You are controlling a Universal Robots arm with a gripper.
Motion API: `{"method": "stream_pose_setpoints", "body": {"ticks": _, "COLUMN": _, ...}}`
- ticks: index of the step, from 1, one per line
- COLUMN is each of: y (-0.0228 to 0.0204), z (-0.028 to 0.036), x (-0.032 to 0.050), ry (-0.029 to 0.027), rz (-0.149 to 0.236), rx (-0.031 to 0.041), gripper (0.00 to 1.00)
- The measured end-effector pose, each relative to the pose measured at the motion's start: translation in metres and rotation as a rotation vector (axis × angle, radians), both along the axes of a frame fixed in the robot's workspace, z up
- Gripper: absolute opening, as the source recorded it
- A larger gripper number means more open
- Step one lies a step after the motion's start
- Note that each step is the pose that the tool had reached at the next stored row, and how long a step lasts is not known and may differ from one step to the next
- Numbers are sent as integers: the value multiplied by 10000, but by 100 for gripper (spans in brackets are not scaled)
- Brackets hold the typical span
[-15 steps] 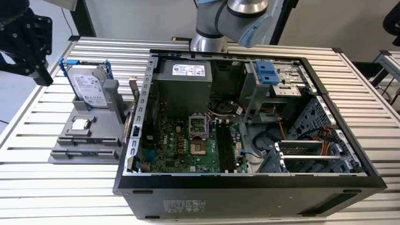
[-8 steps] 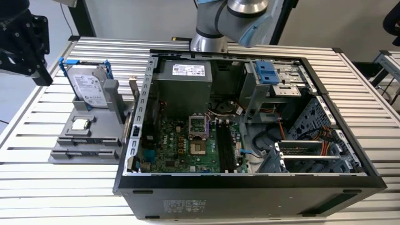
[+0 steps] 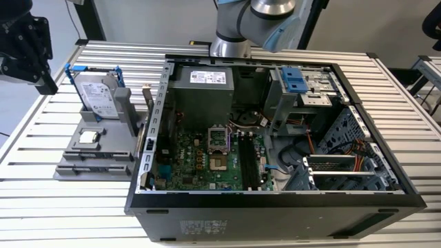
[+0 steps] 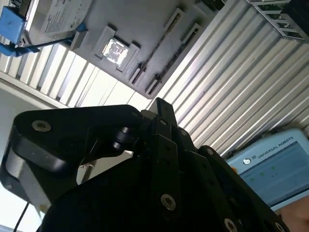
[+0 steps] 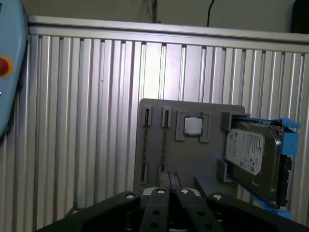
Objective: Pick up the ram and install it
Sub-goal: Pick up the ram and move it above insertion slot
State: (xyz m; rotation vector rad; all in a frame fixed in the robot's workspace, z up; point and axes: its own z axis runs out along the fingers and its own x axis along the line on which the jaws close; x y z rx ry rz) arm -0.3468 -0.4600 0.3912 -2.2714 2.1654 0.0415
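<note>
The ram [image 5: 165,144] is a thin dark stick standing on edge in a holder of the grey fixture [image 5: 193,159], beside a square processor chip [image 5: 193,126]. The second wrist view shows the ram [image 4: 155,47] edge-on as well. My gripper [image 5: 170,192] hangs high above the fixture and well clear of the ram. Its black fingers [image 4: 159,102] are shut together with nothing between them. The gripper [image 3: 41,80] is at the exterior view's far left, above the fixture [image 3: 117,134]. The long black memory slots [image 3: 249,160] lie on the green board inside the open case.
A silver hard drive with blue rails [image 3: 96,95] leans on the fixture's far end. The open computer case [image 3: 276,206] stands at the exterior view's right of the fixture on a slatted metal table [image 3: 41,206]. A pale blue pendant with a red button [image 5: 7,67] is held in a person's hand.
</note>
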Motion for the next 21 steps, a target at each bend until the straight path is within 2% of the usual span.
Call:
{"method": "stream_pose_setpoints", "body": {"ticks": 6, "y": -5, "z": -1, "x": 1, "ry": 4, "rz": 29, "rx": 0, "gripper": 0}}
{"method": "stream_pose_setpoints", "body": {"ticks": 13, "y": -62, "z": -27, "x": 27, "ry": 79, "rz": 18, "rx": -1, "gripper": 0}}
{"method": "stream_pose_setpoints", "body": {"ticks": 21, "y": -82, "z": -50, "x": 50, "ry": 80, "rz": 17, "rx": 0, "gripper": 0}}
